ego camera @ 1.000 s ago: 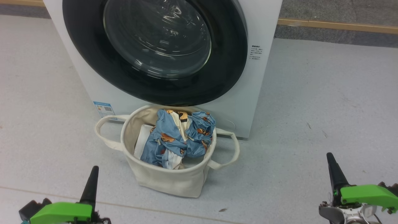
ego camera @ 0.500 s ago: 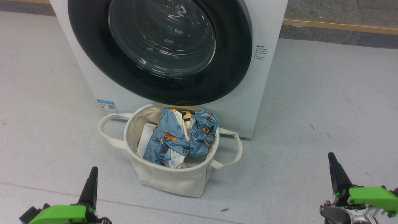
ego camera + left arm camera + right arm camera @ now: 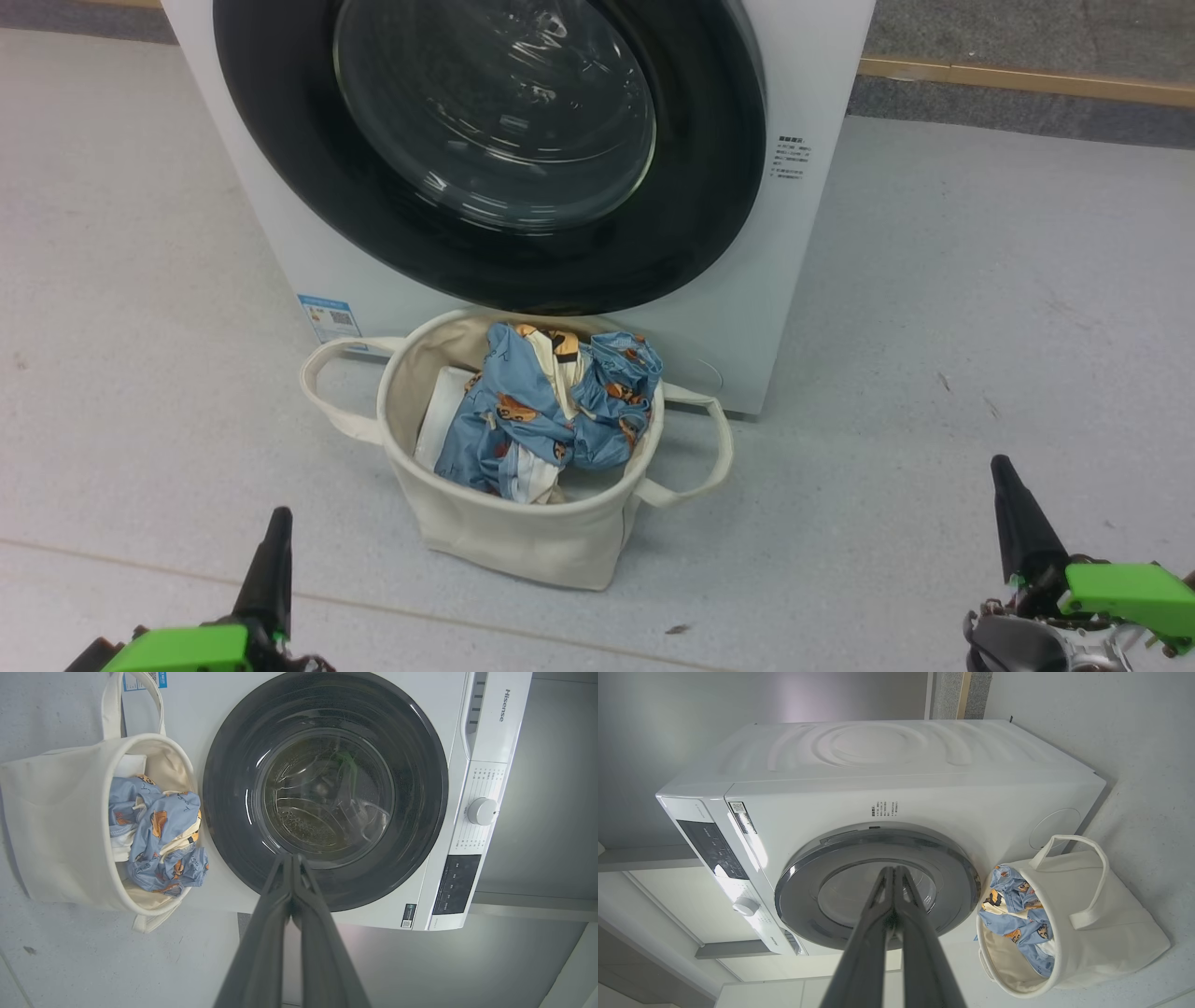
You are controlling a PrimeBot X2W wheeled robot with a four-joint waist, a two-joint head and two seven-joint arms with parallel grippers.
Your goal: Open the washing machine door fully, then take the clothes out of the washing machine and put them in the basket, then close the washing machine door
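The white washing machine (image 3: 803, 224) stands ahead with its black-rimmed round door (image 3: 709, 187) shut flat against the front. On the floor right before it sits the cream canvas basket (image 3: 504, 532), and the light-blue printed clothes (image 3: 551, 411) lie bundled inside it. My left gripper (image 3: 277, 523) is low at the left, shut and empty, well short of the basket. My right gripper (image 3: 1004, 471) is low at the right, also shut with nothing in it. The left wrist view shows the door (image 3: 420, 788), the basket (image 3: 56, 826) and the clothes (image 3: 159, 826); the right wrist view shows the door (image 3: 803, 891) and the basket (image 3: 1111, 947).
A plain white sheet (image 3: 439, 411) lies in the basket beside the clothes. A blue label sticker (image 3: 329, 319) marks the machine's lower left. Grey floor (image 3: 980, 308) spreads to both sides. A wooden skirting strip (image 3: 1018, 79) runs along the back wall.
The whole head picture has drifted right as the camera moved. Both grippers sit about where they were in the view; the basket, clothes and door have not changed.
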